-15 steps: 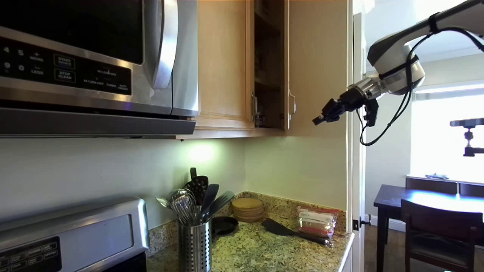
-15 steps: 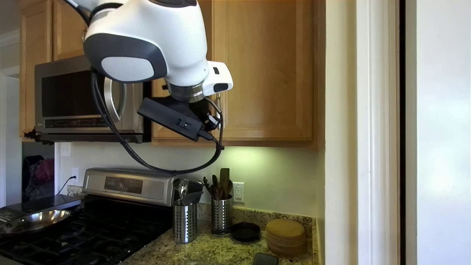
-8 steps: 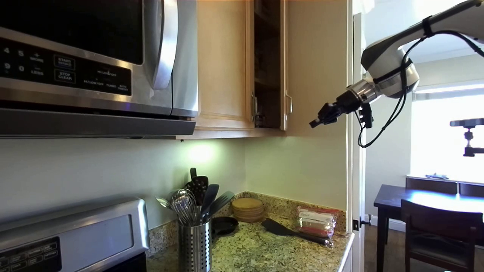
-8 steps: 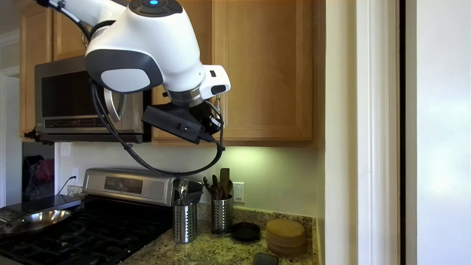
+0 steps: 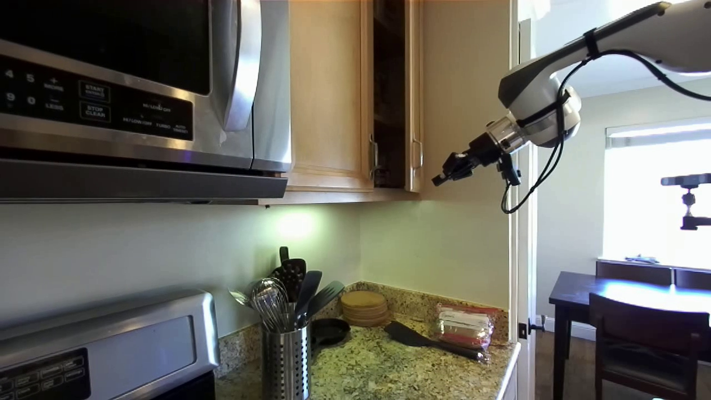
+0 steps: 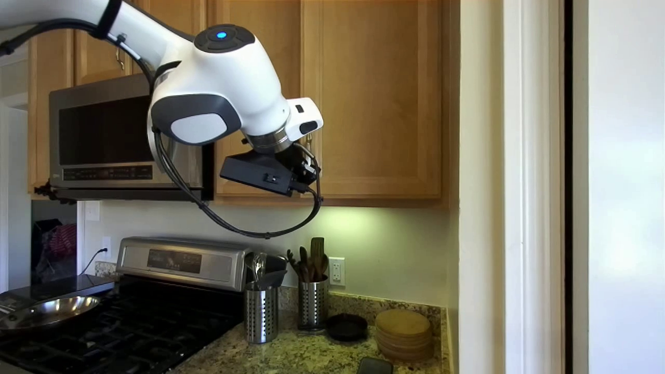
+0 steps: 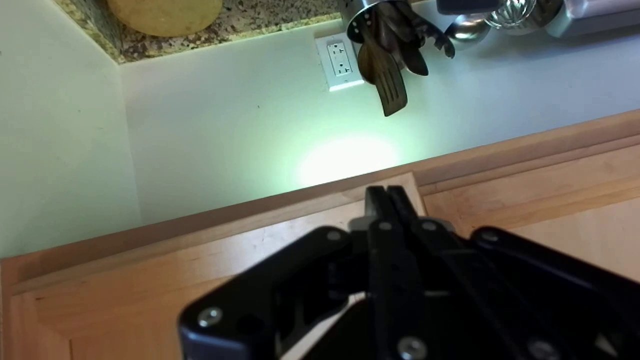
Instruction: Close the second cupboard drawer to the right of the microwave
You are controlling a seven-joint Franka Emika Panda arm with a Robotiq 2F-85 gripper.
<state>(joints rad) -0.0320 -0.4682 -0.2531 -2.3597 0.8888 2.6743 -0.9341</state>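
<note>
Gripper (image 7: pixel 386 190) has come farther in and door (image 6: pixel 371 104) stands less wide than a second ago | jaws together, holding nothing; touch on door cannot be told | door just beyond, part-open | twin door (image 5: pixel 328 94) to its left | microwave (image 6: pixel 106 135) farther left

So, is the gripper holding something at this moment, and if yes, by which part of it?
Nothing is held: in the wrist view the gripper is shut, its jaws together with nothing visible between them.
</note>
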